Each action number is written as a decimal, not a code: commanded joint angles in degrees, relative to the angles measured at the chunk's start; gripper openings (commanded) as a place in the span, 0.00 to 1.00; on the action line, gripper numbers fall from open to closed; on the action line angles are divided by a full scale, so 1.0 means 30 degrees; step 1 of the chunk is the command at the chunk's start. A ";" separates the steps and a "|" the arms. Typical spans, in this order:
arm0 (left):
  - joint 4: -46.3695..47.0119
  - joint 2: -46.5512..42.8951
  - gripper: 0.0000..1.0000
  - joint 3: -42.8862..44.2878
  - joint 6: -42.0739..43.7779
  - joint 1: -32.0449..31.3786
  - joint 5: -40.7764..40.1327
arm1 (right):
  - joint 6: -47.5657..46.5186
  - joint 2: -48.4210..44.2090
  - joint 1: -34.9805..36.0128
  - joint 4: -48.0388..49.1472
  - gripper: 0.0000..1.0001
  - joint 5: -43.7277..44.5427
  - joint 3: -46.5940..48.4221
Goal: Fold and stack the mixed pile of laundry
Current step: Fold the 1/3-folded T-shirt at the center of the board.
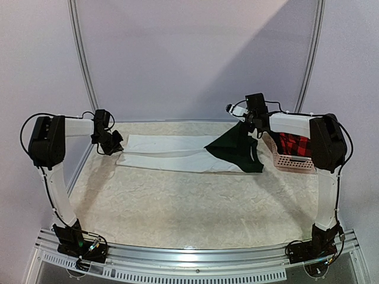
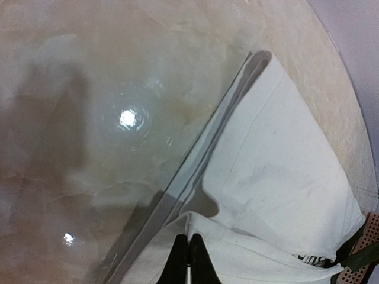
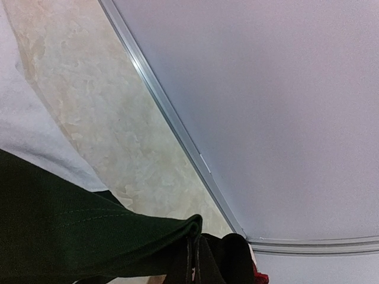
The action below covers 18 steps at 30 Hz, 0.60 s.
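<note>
Overhead view of a two-arm robot at a pale table (image 1: 177,207) with laundry on it. A long white cloth (image 1: 166,154) lies flat across the far part of the table.

The right gripper (image 1: 249,120) hangs above the white cloth's right end, clenched on a bunched edge of a dark green garment (image 1: 234,151). The garment drapes down in a rough triangle, and its lower part rests on that end of the cloth. The left gripper (image 1: 109,142) sits at the cloth's left end with its fingers pressed together. Its tips meet the cloth's edge, but whether any fabric is pinched cannot be told.

Just past the cloth's right end stands a pink basket (image 1: 293,163) holding a red-and-black checked shirt (image 1: 294,144).

The step in hand looks like spreading the green garment for folding. To do it well, the right arm would probably carry the garment to bare table on the near side of the white cloth. It would let the hanging hem touch down first, then draw back so the fabric settles without creases. A second pinch on an opposite corner would help keep it square.

- **Green garment:** a fine ribbed knit with a stitched seam, soft and limp.
- **White cloth:** thin and smooth, doubled lengthwise with layered edges.
- **Table:** glossy and marbled, mirroring the lights.
- **Basket:** stiff plastic with small holes.
</note>
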 commanded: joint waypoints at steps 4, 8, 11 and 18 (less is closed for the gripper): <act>-0.0391 0.0658 0.01 0.0699 0.0105 0.0352 -0.0734 | 0.0436 0.0835 -0.0161 0.0463 0.00 0.0471 0.0775; -0.0561 0.0800 0.07 0.0988 0.0058 0.0348 -0.0839 | 0.0438 0.1140 -0.0161 0.0460 0.00 0.0627 0.1049; -0.1095 0.0661 0.18 0.1365 0.0178 0.0337 -0.1033 | 0.0495 0.1486 -0.0160 0.0213 0.13 0.0884 0.1521; -0.1471 -0.2469 0.38 0.1086 0.1738 0.0086 -0.2347 | 0.3143 0.0474 -0.0172 -0.2913 0.48 0.0990 0.3402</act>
